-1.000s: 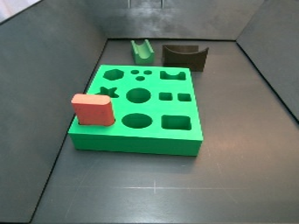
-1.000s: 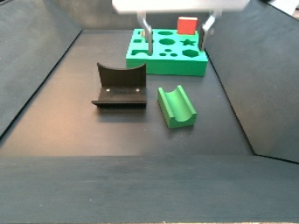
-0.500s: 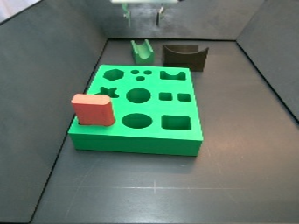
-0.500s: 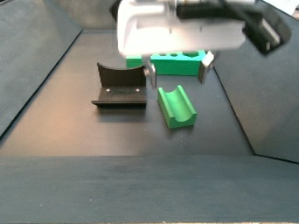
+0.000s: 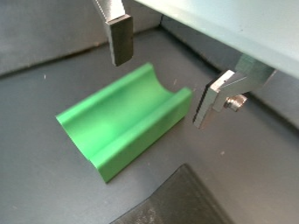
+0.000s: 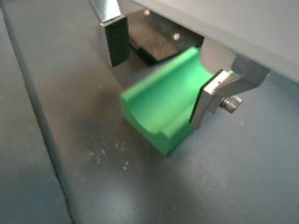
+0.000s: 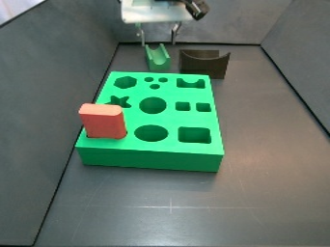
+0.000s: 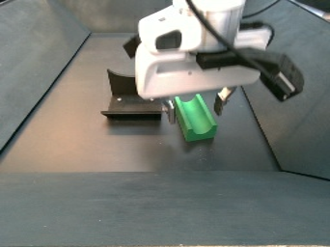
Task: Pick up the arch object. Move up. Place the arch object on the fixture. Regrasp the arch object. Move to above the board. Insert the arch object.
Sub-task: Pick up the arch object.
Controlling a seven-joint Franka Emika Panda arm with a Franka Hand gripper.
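Observation:
The arch object (image 5: 122,118) is a small green block with a curved trough, lying on the dark floor. It also shows in a wrist view (image 6: 166,96) and in both side views (image 7: 157,54) (image 8: 196,116). My gripper (image 5: 162,66) is open and hovers just above it, one finger on each side, not touching. The gripper (image 8: 194,101) hides no part of the block in either side view. The fixture (image 7: 204,61) is a dark block beside the arch object, also in the other side view (image 8: 126,95). The board (image 7: 154,118) lies nearer the front.
A red block (image 7: 100,122) stands on the board's left front corner. Grey walls enclose the floor on the sides and back.
My gripper has come down from above the far end of the floor to just over the arch object, fingers either side of it. The arch object has not moved.

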